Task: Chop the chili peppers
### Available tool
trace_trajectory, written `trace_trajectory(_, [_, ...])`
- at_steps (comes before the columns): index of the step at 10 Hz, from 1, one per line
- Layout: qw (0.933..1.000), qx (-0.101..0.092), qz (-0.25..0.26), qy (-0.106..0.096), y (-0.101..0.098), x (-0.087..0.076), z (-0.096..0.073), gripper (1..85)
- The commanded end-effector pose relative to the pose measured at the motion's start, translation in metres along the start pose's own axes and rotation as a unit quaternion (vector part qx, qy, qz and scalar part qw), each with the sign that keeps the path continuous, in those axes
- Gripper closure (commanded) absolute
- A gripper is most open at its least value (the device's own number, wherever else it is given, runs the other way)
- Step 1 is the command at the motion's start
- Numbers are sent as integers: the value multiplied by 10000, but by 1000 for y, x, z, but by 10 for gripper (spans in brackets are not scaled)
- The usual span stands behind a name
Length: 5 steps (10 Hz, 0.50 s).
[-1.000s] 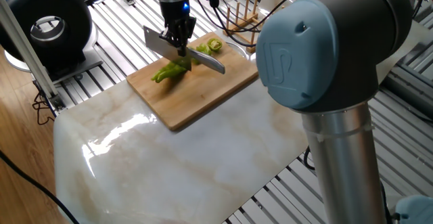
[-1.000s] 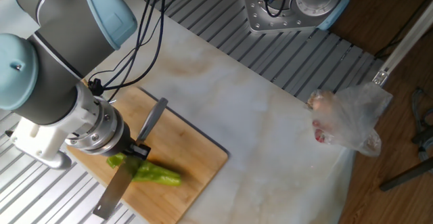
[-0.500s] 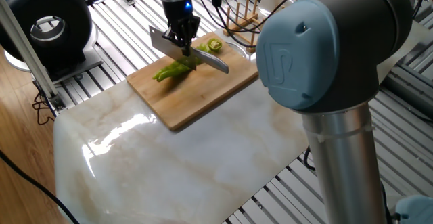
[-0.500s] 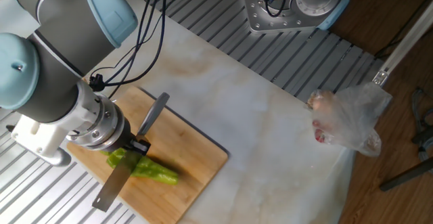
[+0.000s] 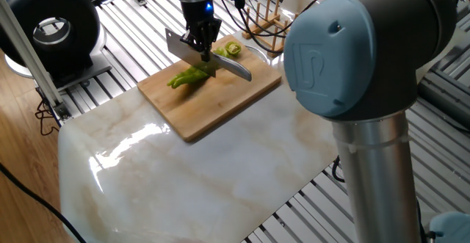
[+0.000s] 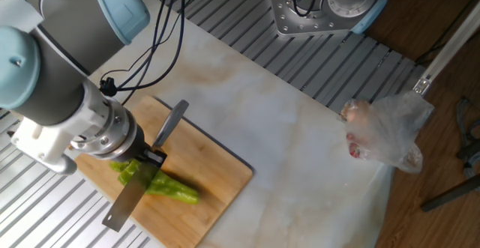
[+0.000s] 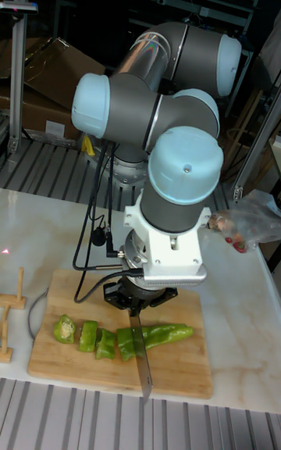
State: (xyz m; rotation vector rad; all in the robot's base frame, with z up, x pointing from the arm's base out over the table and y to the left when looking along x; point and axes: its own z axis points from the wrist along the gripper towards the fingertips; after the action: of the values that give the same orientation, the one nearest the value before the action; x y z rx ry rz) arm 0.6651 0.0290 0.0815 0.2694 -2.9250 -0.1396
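- The pincer (image 5: 201, 43) is closed on the top of a knife's blade, next to the handle, and the blade lies crosswise over the chili pepper (image 5: 188, 77) on the wooden cutting board (image 5: 213, 100).
- In the tall fixed view the blade (image 7: 143, 364) stands edge-down in the pepper, between the long uncut part with the tapered tip (image 7: 168, 333) and the cut pieces.
- Three short green chunks (image 7: 100, 339) lie in a row just beside the blade, and an end piece (image 7: 65, 329) with its hollow showing lies a little apart from them, toward the board's far end.
- The cutting board sits on a pale marble counter (image 5: 183, 177), near its edge.
- A clear plastic bag (image 6: 386, 132) with something reddish inside rests at the counter's other side, well apart from the board.
- A small wooden rack (image 5: 266, 15) stands just beyond the board.
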Motion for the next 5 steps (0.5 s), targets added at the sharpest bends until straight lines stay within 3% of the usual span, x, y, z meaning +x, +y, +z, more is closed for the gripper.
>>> trace_trajectory(1, [9991, -326, -124, -244, 2, -3, -3, 843])
trace_trajectory(5, [9982, -456, -195, -324, 0, -4, 3, 843])
